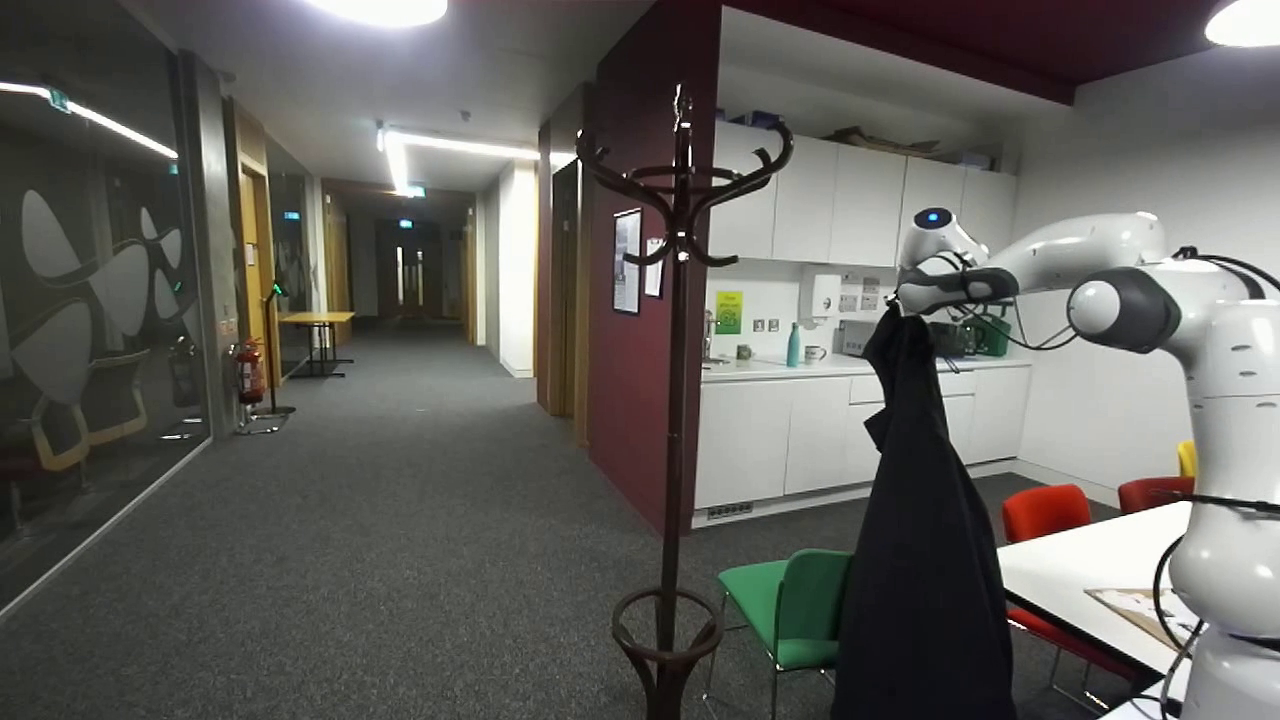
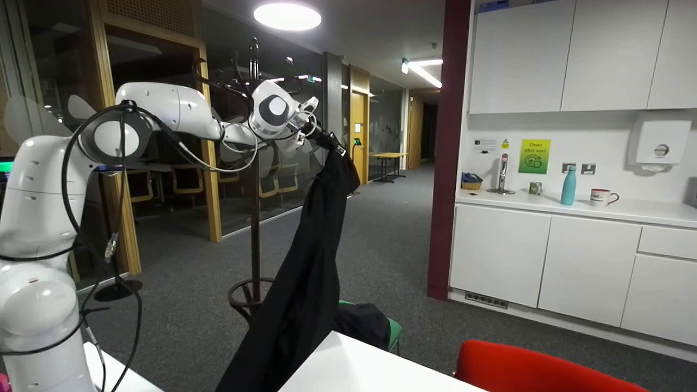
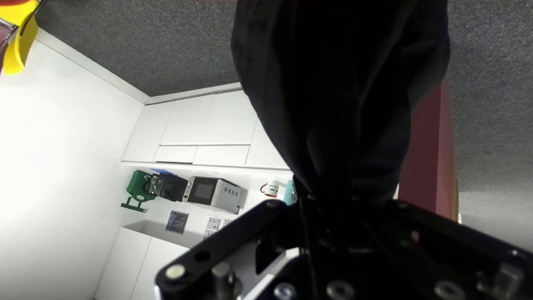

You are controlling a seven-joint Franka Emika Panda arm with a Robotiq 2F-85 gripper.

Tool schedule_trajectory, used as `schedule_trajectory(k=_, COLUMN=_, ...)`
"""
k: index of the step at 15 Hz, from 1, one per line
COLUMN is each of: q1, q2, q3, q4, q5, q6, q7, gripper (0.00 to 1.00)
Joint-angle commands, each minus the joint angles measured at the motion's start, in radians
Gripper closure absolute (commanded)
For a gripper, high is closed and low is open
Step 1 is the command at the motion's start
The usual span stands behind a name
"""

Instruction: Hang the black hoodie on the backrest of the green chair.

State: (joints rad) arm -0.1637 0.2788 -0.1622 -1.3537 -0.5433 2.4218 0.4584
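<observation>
The black hoodie (image 1: 925, 540) hangs long and limp from my raised gripper (image 1: 897, 303). It also shows in an exterior view (image 2: 313, 256) and fills the upper middle of the wrist view (image 3: 341, 91). My gripper (image 2: 335, 146) is shut on the hoodie's top end; the fingertips (image 3: 339, 200) are dark and partly hidden by cloth. The green chair (image 1: 812, 605) stands low by the hoodie, which hides its right part. In an exterior view black cloth covers most of the chair (image 2: 395, 333); I cannot tell whether it touches the backrest.
A dark coat stand (image 1: 675, 400) (image 2: 255, 218) stands beside the green chair; it also shows behind the arm. A white table (image 2: 375, 370) is close to the hoodie's lower part. Red chairs (image 1: 1045, 512) stand at the table. White kitchen cabinets (image 1: 775, 440) line the wall behind.
</observation>
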Motion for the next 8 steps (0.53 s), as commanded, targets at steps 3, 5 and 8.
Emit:
schedule_trajectory(k=3, q1=0.03, q2=0.218, q3=-0.046, q4=0.299, q5=-0.024, q6=-0.05, q7=0.0, gripper=0.99)
schedule_trajectory(k=5, q1=0.025, q2=0.27, q3=-0.053, q4=0.352, q5=-0.022, q6=-0.068, q7=-0.002, gripper=0.99)
schedule_trajectory(k=8, q1=0.018, q2=0.329, q3=-0.068, q4=0.405, q5=-0.013, q6=-0.082, q7=-0.007, gripper=0.99)
